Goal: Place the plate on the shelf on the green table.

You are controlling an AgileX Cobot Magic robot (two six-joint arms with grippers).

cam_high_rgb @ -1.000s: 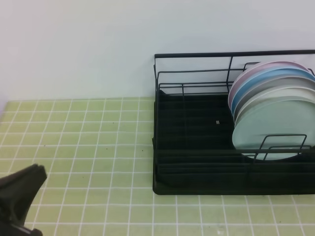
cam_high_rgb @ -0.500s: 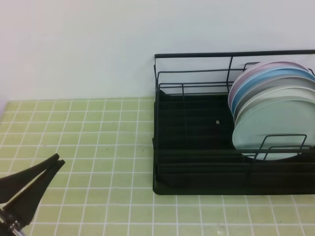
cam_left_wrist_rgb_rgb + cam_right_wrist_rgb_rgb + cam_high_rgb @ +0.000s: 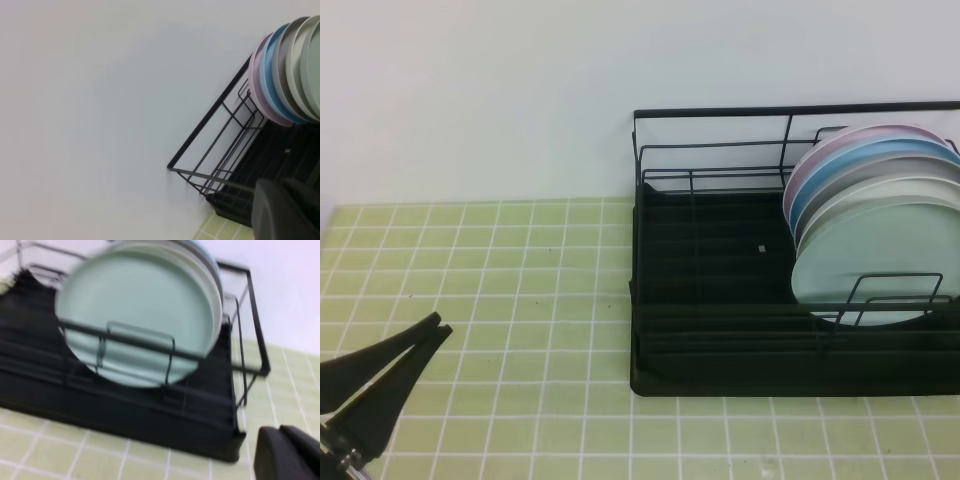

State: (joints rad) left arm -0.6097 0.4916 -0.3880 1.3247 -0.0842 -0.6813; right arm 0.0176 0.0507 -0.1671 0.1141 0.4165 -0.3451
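The pale mint plate (image 3: 865, 262) stands upright at the front of a row of plates in the right end of the black wire shelf (image 3: 720, 300), which rests on the green table (image 3: 520, 290). The right wrist view shows this plate (image 3: 140, 310) close up behind the shelf's front wires (image 3: 125, 342). My left gripper (image 3: 435, 327) hovers low at the table's left, shut and empty, far from the shelf. My right gripper (image 3: 281, 432) shows at the lower right of its wrist view, shut, holding nothing, in front of the shelf's right end.
Behind the mint plate stand white, grey, blue and pink plates (image 3: 865, 150). The left wrist view shows the shelf's top rail (image 3: 210, 112) and these plates (image 3: 280, 75) against a plain white wall (image 3: 480, 100). The shelf's left half holds no plates.
The left gripper shifted up and right and turned so both its fingers show between a second ago and half a second ago. Since then it has held still. Plates and shelf unchanged.
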